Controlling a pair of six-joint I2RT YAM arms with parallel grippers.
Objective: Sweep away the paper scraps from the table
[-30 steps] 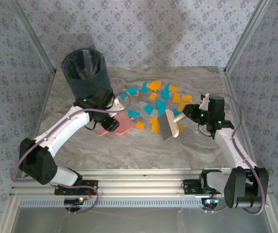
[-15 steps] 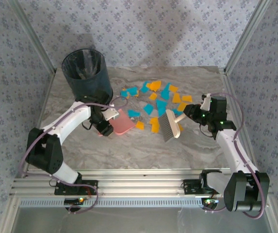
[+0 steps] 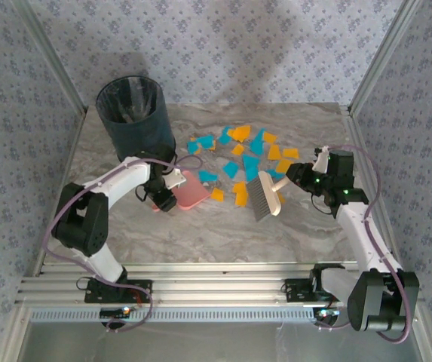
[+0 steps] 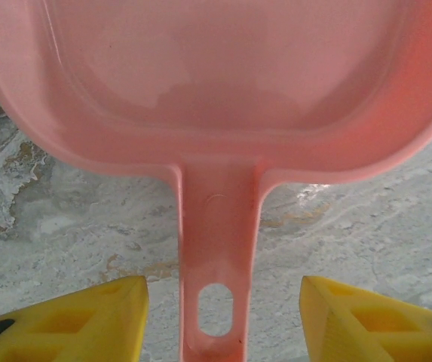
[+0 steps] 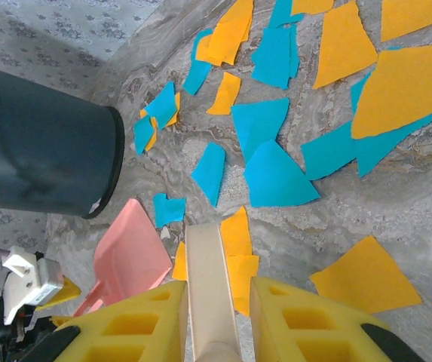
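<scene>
Straddling the handle of the pink dustpan [image 4: 216, 83], the left gripper [image 4: 220, 292] stands open: its yellow fingers [image 4: 87, 317] sit one on each side of the handle with bare marble showing in the gaps, so they do not touch it. The pan lies flat on the table [image 3: 223, 234], its handle pointing toward the near left and its wide mouth toward the far right. From the top view it lies left of centre, just in front of the dark bin [image 3: 133, 113], which stands upright in the far left corner. On the right side, the right gripper [image 5: 216, 298] is closed on the cream handle of the brush [image 3: 264, 196], a yellow finger pressed against each side of it. The brush head, with its grey bristles, is held above the table just left of that gripper, at the near right edge of the paper scraps [image 3: 246, 151]. These teal-blue and orange-yellow pieces are spread flat over the middle and far right of the tabletop, some overlapping, with a few lying between the brush and the dustpan's mouth. One teal piece and one orange piece lie just beside the pan's right rim. The right wrist view looks across the scraps toward the bin and the pan beyond them.
</scene>
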